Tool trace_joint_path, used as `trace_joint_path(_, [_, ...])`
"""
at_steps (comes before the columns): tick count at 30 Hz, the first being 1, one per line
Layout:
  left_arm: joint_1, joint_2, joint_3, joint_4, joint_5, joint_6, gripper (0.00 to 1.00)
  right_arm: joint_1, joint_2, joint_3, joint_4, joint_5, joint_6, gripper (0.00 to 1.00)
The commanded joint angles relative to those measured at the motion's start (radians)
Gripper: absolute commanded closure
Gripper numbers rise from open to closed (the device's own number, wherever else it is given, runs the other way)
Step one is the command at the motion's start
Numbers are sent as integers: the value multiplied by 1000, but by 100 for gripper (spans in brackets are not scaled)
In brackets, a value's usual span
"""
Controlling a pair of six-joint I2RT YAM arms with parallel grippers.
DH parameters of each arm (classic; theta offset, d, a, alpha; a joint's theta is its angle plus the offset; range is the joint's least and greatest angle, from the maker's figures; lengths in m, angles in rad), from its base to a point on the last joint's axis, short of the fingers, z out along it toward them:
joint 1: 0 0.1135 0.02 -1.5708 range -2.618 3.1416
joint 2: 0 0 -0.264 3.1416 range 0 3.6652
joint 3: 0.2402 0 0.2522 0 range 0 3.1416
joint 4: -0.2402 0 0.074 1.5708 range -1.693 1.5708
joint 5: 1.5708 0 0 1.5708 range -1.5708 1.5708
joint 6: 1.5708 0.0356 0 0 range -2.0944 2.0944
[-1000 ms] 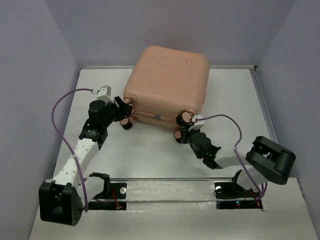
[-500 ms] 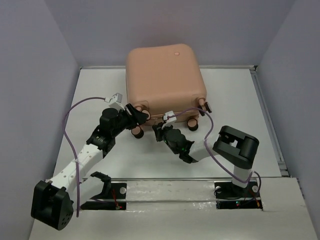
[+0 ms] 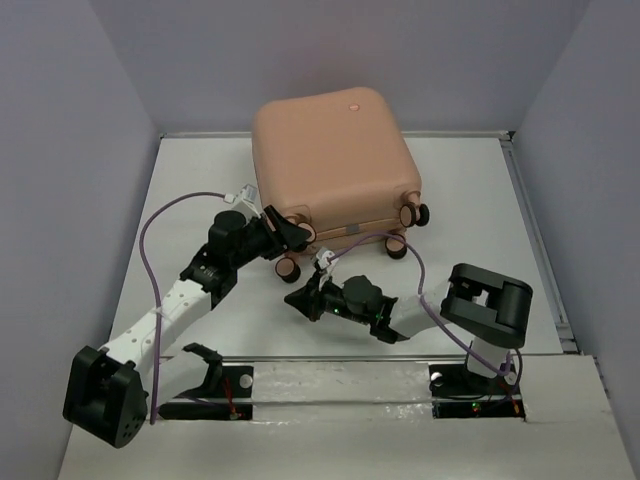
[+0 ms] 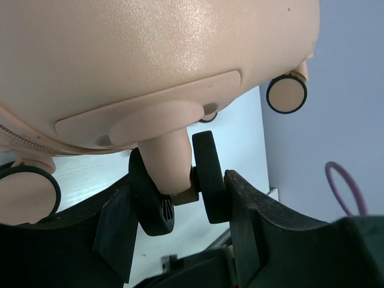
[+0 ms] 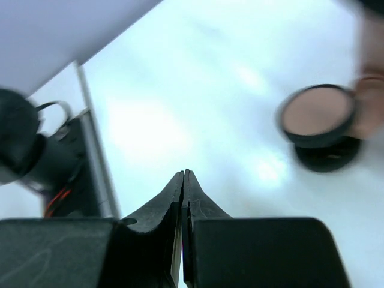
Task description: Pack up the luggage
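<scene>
The luggage [image 3: 325, 150] is a closed peach-pink suitcase at the back middle of the table, its caster wheels facing the near side. My left gripper [image 3: 292, 232] is shut on its near-left caster wheel [image 4: 207, 174]. In the left wrist view the shell [image 4: 150, 54] fills the top, and the gripper [image 4: 180, 207] has one finger on each side of the double wheel. My right gripper [image 3: 292, 300] is shut and empty, low over the table in front of the suitcase and apart from it. In the right wrist view the gripper [image 5: 183, 175] has its tips pressed together, with another caster wheel [image 5: 317, 115] blurred at upper right.
Grey-purple walls close the white table [image 3: 480, 190] on the left, back and right. A metal rail [image 3: 330, 375] with both arm mounts runs along the near edge. A purple cable [image 3: 150, 225] loops off the left arm; another loops over the right arm.
The suitcase has turned, with the left gripper now on a wheel. The right gripper has left the suitcase's wheels and moved left and nearer, and its arm base has swung.
</scene>
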Motion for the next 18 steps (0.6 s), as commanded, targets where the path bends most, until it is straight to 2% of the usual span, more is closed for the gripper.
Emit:
trace_joint_path(1, [-31,12,156,380,134,-19,94,20,13,2,171,-208,74,93])
trace_joint_path(6, [-31,27,202,425,128,-76,94,61,163,193,266,-224,82,93])
trace_joint_path(9, [-31,9,199,416,117,-84,94,61,142,146,335,-149,96,93])
trace_joint_path(10, [-31,4,194,404,114,-81,94,61,99,79,338,-92,92,93])
trace_joint_path(14, [-32,7,162,391,123,-61,94,61,-34,-50,201,67,26,92])
trace_joint_path(15, [-32,18,145,391,139,-58,94,61,-114,-97,114,96,18,91])
trace_joint_path(18, [-32,14,101,390,133,-41,86,35,-252,-130,-117,163,7,82])
